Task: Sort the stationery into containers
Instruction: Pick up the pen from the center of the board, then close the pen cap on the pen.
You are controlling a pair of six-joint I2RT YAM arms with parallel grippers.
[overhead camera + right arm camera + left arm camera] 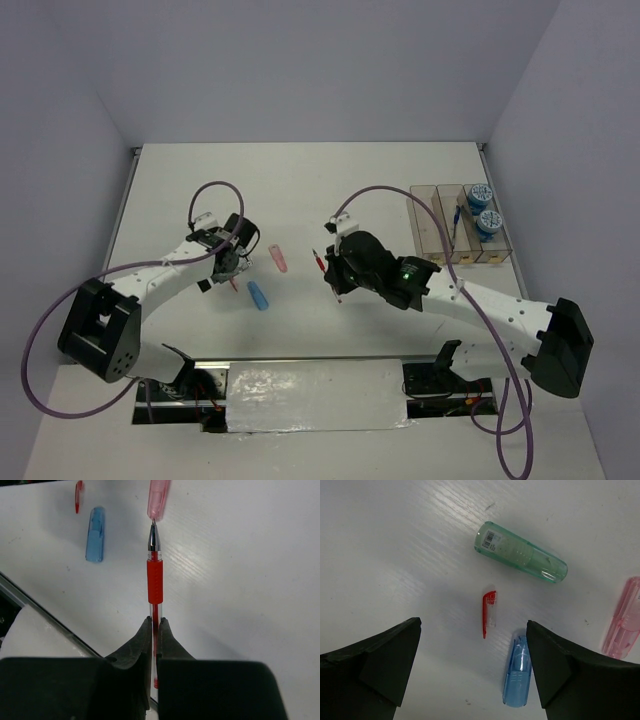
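Note:
My right gripper [154, 622] is shut on the thin red pen [154, 580], whose tip points at the pink oblong piece [158, 495]. In the top view this gripper [333, 274] holds the pen [319, 260] mid-table, left of the three joined clear bins [430, 225]. My left gripper [472, 645] is open and empty above a small red clip [489, 612]. A green oblong piece [521, 552] lies beyond the clip, and a blue piece [517, 672] lies by the right finger. Two patterned rolls [485, 208] sit in the right bin. A blue pen [458, 222] lies in the middle bin.
The pink piece [278, 258] and the blue piece [259, 296] lie between the two grippers. The left bin [425, 205] holds nothing I can see. Grey walls close the table at the back and sides. A dark slot runs along the near edge [300, 365].

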